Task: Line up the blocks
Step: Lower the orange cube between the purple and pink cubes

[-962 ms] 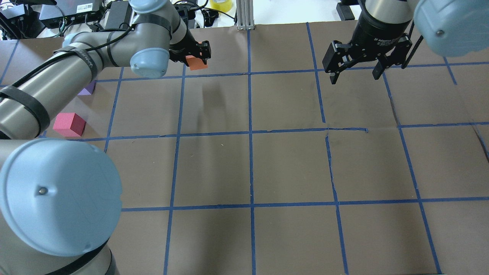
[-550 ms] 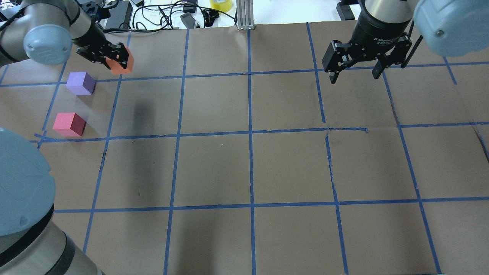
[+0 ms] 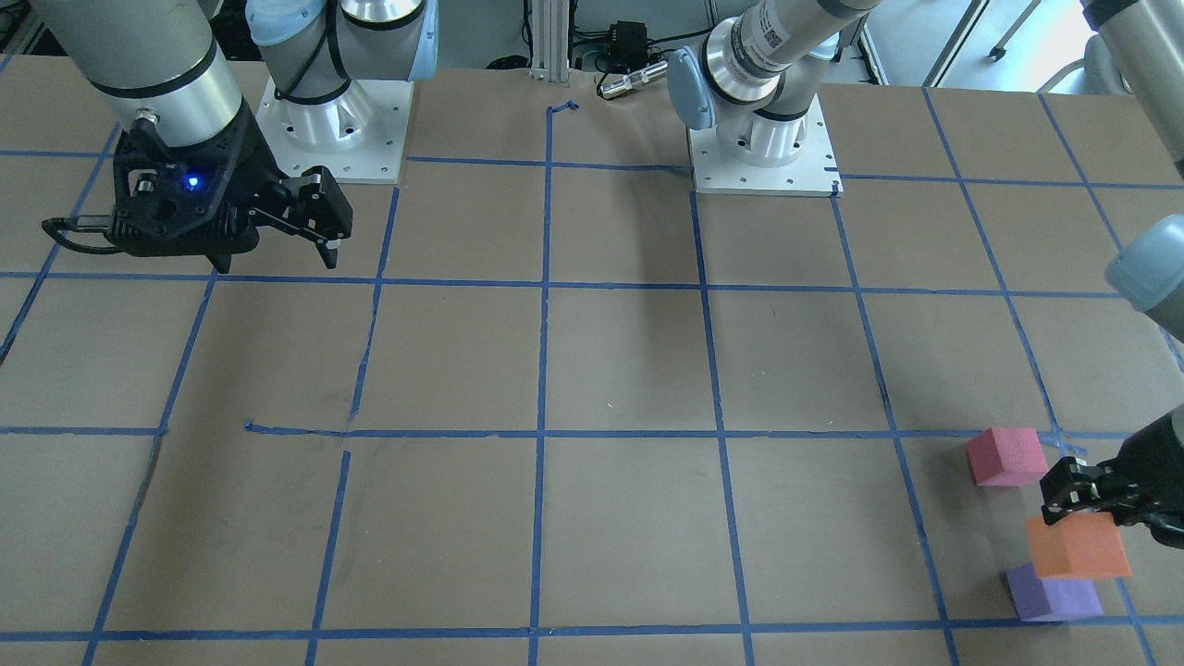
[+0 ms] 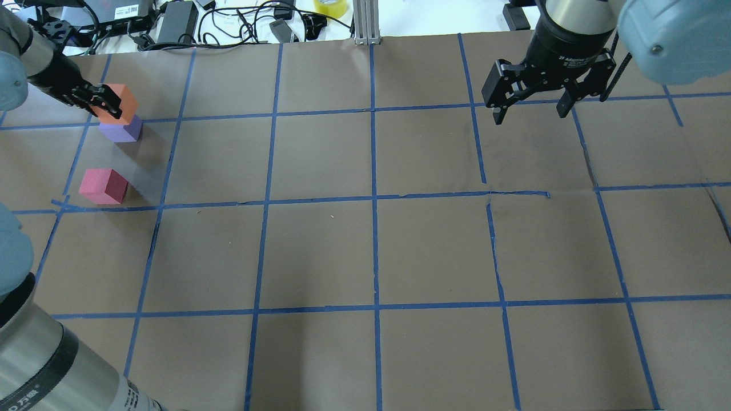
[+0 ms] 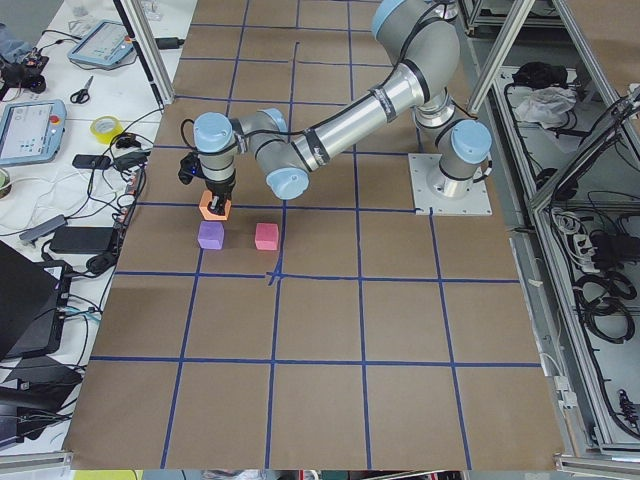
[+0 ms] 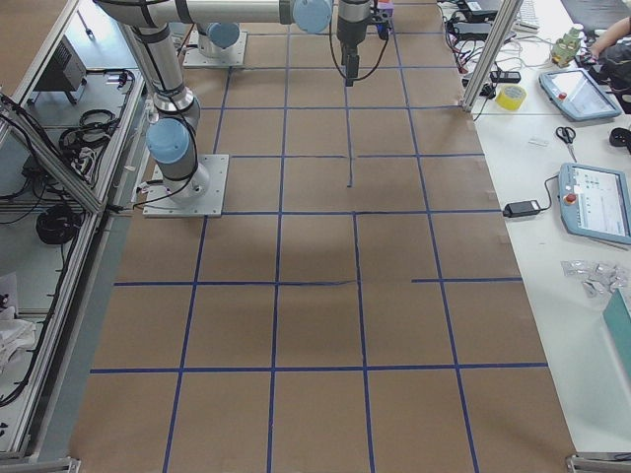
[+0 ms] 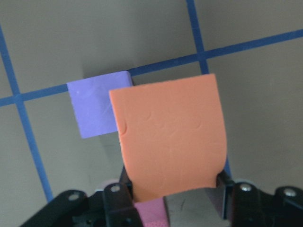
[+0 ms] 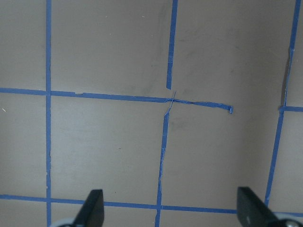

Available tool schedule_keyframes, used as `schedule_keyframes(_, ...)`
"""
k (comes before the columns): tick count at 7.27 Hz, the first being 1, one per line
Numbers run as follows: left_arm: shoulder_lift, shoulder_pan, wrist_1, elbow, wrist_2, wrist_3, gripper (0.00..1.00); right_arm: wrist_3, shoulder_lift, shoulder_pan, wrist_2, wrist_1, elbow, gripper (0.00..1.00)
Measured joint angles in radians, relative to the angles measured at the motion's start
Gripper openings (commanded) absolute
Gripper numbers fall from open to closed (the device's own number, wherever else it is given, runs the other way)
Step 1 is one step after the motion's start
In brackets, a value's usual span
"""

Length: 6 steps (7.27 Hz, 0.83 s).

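My left gripper (image 4: 105,101) is shut on the orange block (image 4: 121,103) and holds it above the table at the far left. In the left wrist view the orange block (image 7: 170,142) partly overlaps the purple block (image 7: 94,106). The purple block (image 4: 123,131) rests on the table just below it. The pinkish-red block (image 4: 104,186) lies nearer me, apart from the purple one. In the front view the orange (image 3: 1078,546), purple (image 3: 1050,594) and pinkish-red (image 3: 1006,456) blocks sit at the lower right. My right gripper (image 4: 530,117) is open and empty at the far right, over bare paper (image 8: 171,210).
The table is brown paper with a blue tape grid (image 4: 374,200). Cables, power bricks and a yellow tape roll (image 4: 330,7) lie beyond the far edge. A metal post (image 4: 365,23) stands at the far middle. Both arm bases (image 3: 763,148) are bolted to the table.
My left gripper has carried the orange block leftward along the far row, from left of centre to over the purple block. The right arm has not moved.
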Motion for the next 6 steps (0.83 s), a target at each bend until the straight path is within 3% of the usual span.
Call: schedule_keyframes(6,-0.044,0.052,0.016,-0.058,-0.034,0.063,0.0,0.001,0.0,0.0,-0.002,0.0,0.0,1.0)
